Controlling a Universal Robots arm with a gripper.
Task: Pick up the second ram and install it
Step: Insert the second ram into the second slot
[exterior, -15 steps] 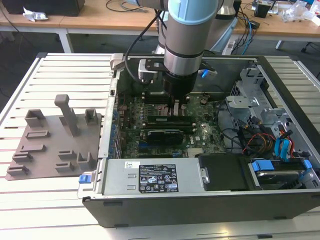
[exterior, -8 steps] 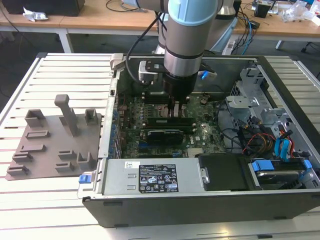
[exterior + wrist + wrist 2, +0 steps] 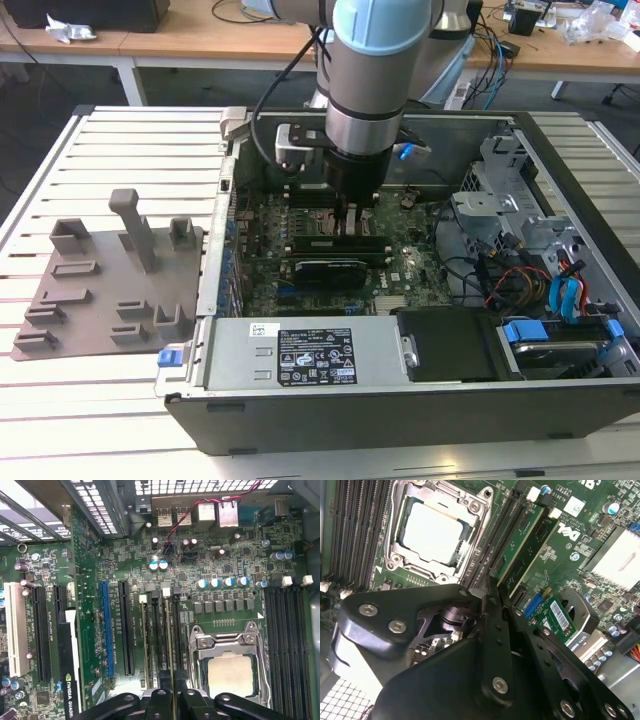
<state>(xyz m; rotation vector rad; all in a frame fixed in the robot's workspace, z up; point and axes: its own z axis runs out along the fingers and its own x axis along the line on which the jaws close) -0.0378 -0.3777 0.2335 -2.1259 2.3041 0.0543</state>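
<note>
Reaching down into the open case [image 3: 520, 400], the gripper [image 3: 352, 222] pinches the second ram [image 3: 173, 645] on edge, lined over slots just beside the CPU socket [image 3: 230, 670], ready for seating.

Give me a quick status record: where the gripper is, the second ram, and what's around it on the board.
gripper: low inside the open computer case, over the memory slots
second ram: seen edge-on, lined up along a slot, running under the gripper
seating: cannot tell whether it is fully pressed in
other ram stick: green, in a nearby slot
CPU socket: beside the slots, untouched
black card: on the slots' other side
</note>
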